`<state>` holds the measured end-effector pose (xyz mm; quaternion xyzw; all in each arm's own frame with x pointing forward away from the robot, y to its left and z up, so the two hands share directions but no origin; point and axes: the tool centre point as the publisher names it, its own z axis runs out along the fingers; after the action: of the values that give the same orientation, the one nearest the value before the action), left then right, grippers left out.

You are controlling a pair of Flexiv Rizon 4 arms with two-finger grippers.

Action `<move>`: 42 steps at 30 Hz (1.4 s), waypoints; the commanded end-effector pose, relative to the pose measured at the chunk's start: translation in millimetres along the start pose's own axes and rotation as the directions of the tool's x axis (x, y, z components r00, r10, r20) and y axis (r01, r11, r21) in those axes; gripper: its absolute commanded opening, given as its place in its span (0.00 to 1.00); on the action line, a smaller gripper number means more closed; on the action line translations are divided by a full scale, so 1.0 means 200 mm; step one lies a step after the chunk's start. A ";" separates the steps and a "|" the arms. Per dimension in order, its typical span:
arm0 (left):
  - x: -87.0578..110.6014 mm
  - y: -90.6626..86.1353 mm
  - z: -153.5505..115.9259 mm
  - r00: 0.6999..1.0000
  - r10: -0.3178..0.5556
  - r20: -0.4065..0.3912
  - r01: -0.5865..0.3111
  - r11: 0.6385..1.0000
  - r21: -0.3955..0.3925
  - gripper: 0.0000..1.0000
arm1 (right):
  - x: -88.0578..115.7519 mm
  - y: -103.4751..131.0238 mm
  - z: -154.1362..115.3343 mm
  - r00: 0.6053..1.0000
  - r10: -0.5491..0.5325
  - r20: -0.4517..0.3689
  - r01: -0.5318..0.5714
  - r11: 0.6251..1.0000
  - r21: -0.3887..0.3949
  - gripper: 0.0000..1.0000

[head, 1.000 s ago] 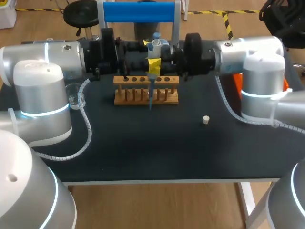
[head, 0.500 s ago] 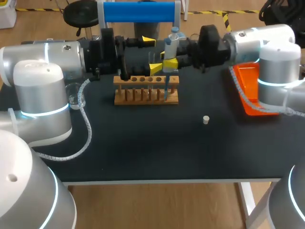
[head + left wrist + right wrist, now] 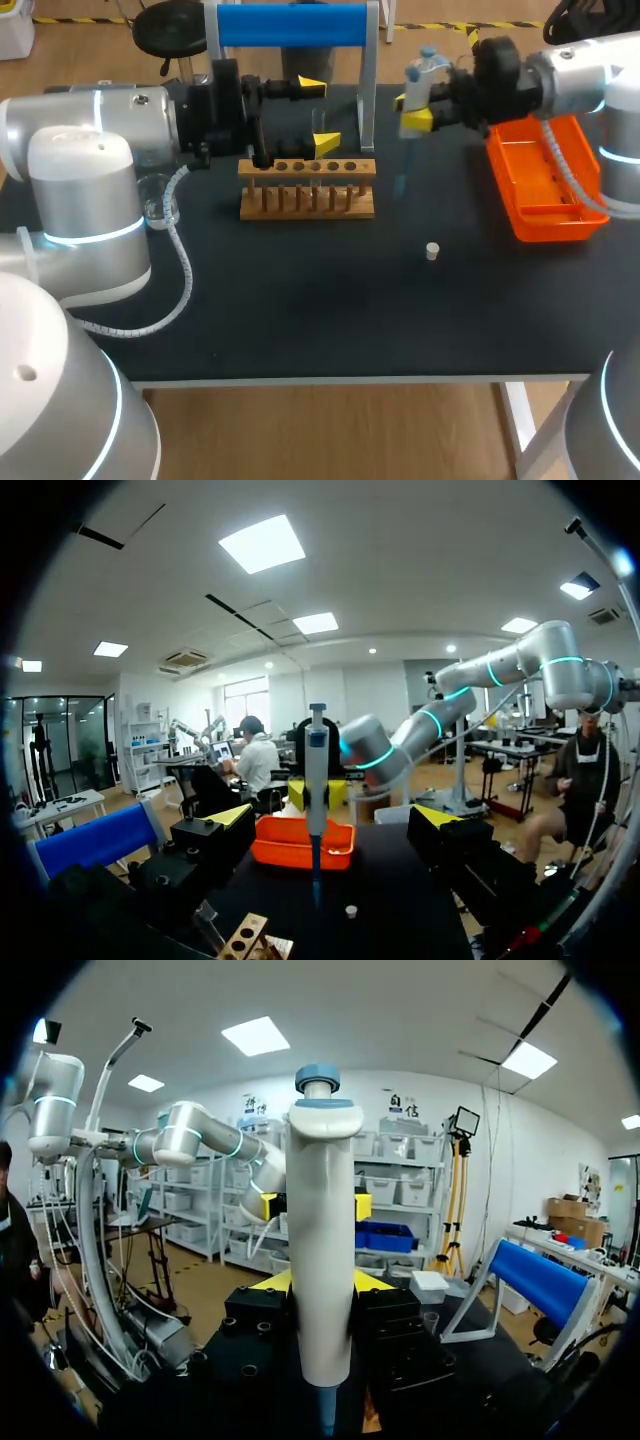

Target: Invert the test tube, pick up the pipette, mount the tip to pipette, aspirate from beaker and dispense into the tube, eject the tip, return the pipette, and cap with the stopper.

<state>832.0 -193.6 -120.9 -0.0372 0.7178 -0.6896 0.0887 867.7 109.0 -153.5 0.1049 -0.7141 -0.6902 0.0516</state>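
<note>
Right gripper (image 3: pixel 410 110) is clamped on the pipette (image 3: pixel 424 72), both yellow fingers pressing its white body from opposite sides. It holds the pipette upright above the table, between the rack (image 3: pixel 307 189) and the orange tray (image 3: pixel 545 185). A slim bluish tip (image 3: pixel 315 880) hangs from the lower end, clear of the tabletop. Left gripper (image 3: pixel 318 114) hovers over the rack with its fingers spread wide and nothing seen between them. What looks like the glass tube stands in the rack just under its near finger, though it is too faint to be sure. The beaker (image 3: pixel 160 206) sits well apart at the left, beside the left arm, and the stopper (image 3: pixel 432 251) lies alone on the table in front of the rack. With the tip on and the pipette out toward the tray, the step in hand is probably tip ejection. The next move would call for bringing the tip over the tray and keeping the pipette vertical. Return of the pipette and capping are not yet done.
</note>
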 end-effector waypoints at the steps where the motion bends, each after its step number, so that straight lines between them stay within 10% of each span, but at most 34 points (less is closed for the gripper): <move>1: 0.00 0.00 0.00 1.000 0.001 0.003 -0.001 1.000 0.002 1.00 | 0.03 0.02 -0.12 1.000 -0.003 0.005 0.003 1.000 0.012 0.00; 31: 0.00 0.00 0.00 1.000 0.001 0.003 -0.001 1.000 0.002 1.00 | 0.03 0.03 -0.17 1.000 0.006 0.016 -0.006 1.000 0.000 0.00; 42: 0.00 0.00 0.00 1.000 0.001 0.003 -0.001 1.000 0.002 1.00 | 0.04 0.10 -0.50 1.000 -0.023 0.009 0.023 0.999 0.047 0.00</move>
<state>832.0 -193.5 -121.2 -0.0372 0.7174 -0.6899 0.0888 878.2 34.4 -137.9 0.1043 -0.7246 -0.6803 0.0349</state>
